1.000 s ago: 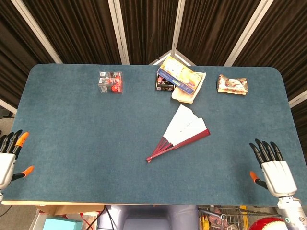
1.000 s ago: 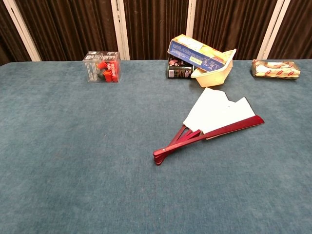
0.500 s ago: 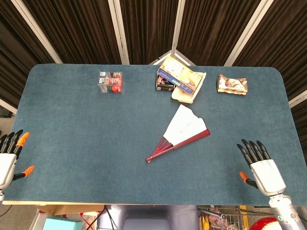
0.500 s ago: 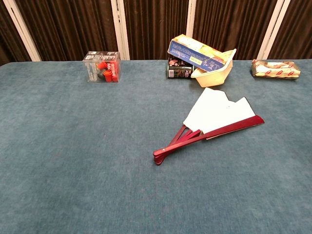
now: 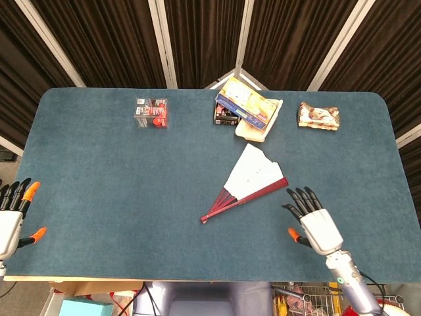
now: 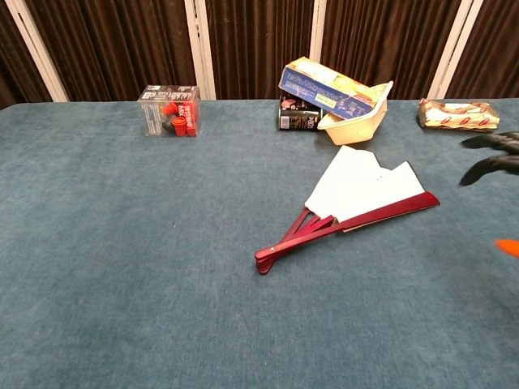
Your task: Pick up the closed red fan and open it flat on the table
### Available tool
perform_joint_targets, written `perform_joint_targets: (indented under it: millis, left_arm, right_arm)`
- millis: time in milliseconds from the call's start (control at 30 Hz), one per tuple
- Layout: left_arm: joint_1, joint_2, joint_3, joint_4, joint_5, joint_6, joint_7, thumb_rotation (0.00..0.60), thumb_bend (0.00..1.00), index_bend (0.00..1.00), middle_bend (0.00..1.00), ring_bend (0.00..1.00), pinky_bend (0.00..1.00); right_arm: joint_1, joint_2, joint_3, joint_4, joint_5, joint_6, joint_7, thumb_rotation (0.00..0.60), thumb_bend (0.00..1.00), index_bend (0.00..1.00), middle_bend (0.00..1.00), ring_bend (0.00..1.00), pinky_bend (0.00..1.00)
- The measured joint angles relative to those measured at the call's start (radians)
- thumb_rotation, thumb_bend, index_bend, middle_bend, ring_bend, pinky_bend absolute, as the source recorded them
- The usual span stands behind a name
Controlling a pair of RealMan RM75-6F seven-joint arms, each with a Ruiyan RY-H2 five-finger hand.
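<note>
The red fan [image 5: 247,184] [image 6: 357,204] lies partly spread on the blue table, white leaf up, red ribs meeting at a pivot toward the near left. My right hand [image 5: 312,220] hovers open just right of and nearer than the fan's red outer rib, fingers apart and holding nothing; only its dark fingertips [image 6: 491,154] and orange thumb tip show at the chest view's right edge. My left hand [image 5: 12,217] stays open at the table's near left corner, far from the fan, and the chest view does not show it.
Along the far edge stand a clear box of red pieces [image 5: 152,112], a small dark box [image 5: 223,113], a tilted carton on a cream tub [image 5: 248,108], and a wrapped packet [image 5: 318,116]. The table's front edge [image 5: 197,280] runs near both hands.
My right hand has moved left and inward from the near right corner toward the fan, and its fingertips now enter the chest view. The fan and left hand have not moved.
</note>
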Motion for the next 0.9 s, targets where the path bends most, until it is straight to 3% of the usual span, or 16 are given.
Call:
perform_joint_targets:
  millis: [400,900]
  left_arm:
    - [-0.004,-0.003,-0.002,-0.002,-0.008,-0.010,0.010,0.600,0.00,0.00,0.00,0.00,0.00]
    - [-0.007,0.000,-0.010,-0.005,-0.024,-0.018,-0.007,0.600,0.00,0.00,0.00,0.00,0.00]
  right_arm:
    - [0.066,-0.261,0.004,0.203,0.006,-0.031,0.003,0.600,0.29,0.39,0.14,0.05,0.04]
    - [0.118,-0.445,0.011,0.385,0.036,-0.036,0.042,0.600,0.29,0.46,0.18,0.06,0.04]
